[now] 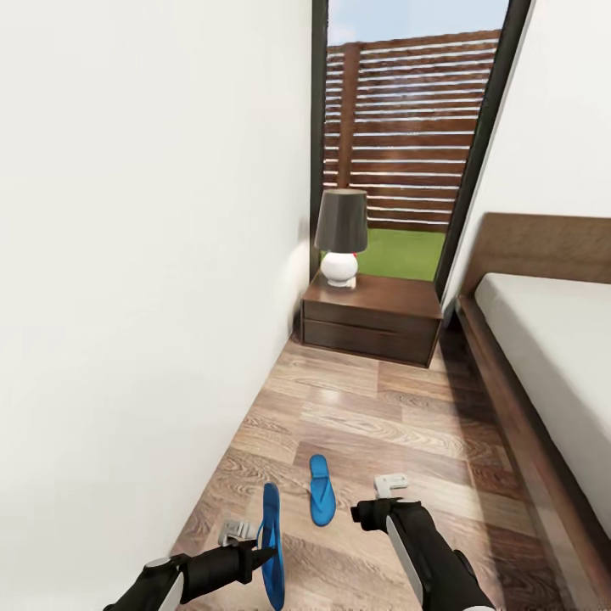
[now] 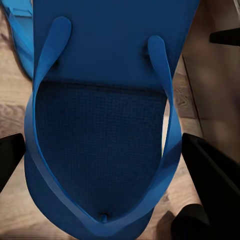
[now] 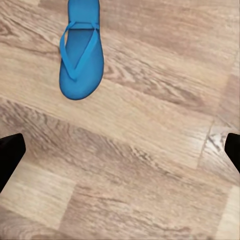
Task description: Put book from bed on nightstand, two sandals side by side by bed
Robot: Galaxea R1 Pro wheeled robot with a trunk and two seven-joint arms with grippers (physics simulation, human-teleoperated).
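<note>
One bright-blue sandal [image 1: 271, 543] hangs on edge above the wood floor, and my left gripper [image 1: 251, 550] is shut on it. In the left wrist view this sandal [image 2: 100, 125] sits strap side up between the dark fingers [image 2: 210, 170], which press its edges. The other sandal [image 1: 320, 490] lies flat on the floor just right of it and ahead; it also shows as a blue sandal [image 3: 81, 55] in the right wrist view. My right gripper [image 1: 389, 487] hovers open over bare planks to that sandal's right. The nightstand [image 1: 373, 318] stands ahead by the window. The bed [image 1: 552, 356] runs along the right. The book is out of view.
A lamp [image 1: 341, 238] with a dark shade stands on the nightstand. A white wall [image 1: 144, 297] closes the left side, leaving a narrow floor aisle [image 1: 373, 407] between it and the bed frame. A tall window [image 1: 407, 136] shows the slatted fence and grass.
</note>
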